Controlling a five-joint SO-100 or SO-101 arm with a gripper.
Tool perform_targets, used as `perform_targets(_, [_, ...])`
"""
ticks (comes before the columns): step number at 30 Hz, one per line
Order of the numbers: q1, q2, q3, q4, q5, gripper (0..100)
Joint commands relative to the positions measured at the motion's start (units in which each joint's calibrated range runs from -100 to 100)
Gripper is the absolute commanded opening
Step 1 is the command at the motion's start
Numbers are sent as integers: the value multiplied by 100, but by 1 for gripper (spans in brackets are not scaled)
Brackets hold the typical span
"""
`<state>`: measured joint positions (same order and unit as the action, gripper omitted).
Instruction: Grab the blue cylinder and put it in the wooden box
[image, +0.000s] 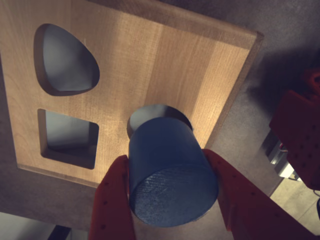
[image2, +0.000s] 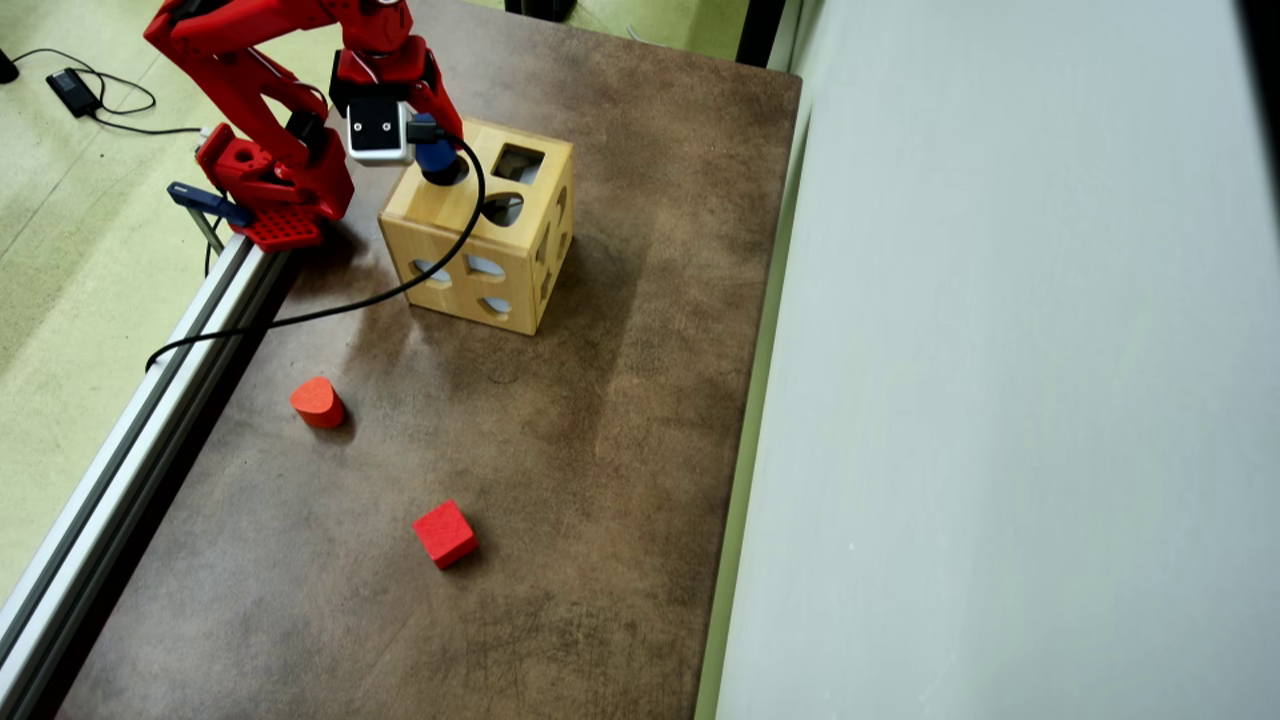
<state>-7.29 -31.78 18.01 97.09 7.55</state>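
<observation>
Gripper (image: 172, 192) was clamped on the blue cylinder (image: 167, 167), one red finger (image: 112, 200) pressed on each side of its curved wall. The cylinder was held above the top face of the wooden box (image: 165, 65), with its far end right at the round hole (image: 172, 112).

Key relation: in the wrist view the cylinder's long axis pointed away from the camera and down toward the round hole, but a dark crescent of the opening showed past the cylinder's upper right edge (so the two looked slightly offset, or the block slightly tilted). Whether the far end had entered the hole could not be told.

In the overhead view the arm reached from its base at the table's left edge, folded high and bent over the box (image2: 480, 235), gripper (image2: 437, 160) pointing down at the far-left corner of the top face. The rounded and square holes were unoccupied.

Judgement: the move ahead depends on axis and hole lining up before release.
</observation>
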Motion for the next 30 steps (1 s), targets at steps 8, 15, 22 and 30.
perform_targets(8, [-957,-79,-30,-15,29,2])
perform_targets(15, [-2599,-79,-39,-15,34,2])
perform_targets(22, [-3431,-79,-39,-15,39,2])
perform_targets(30, [-3216,-87,-39,-7,-15,2])
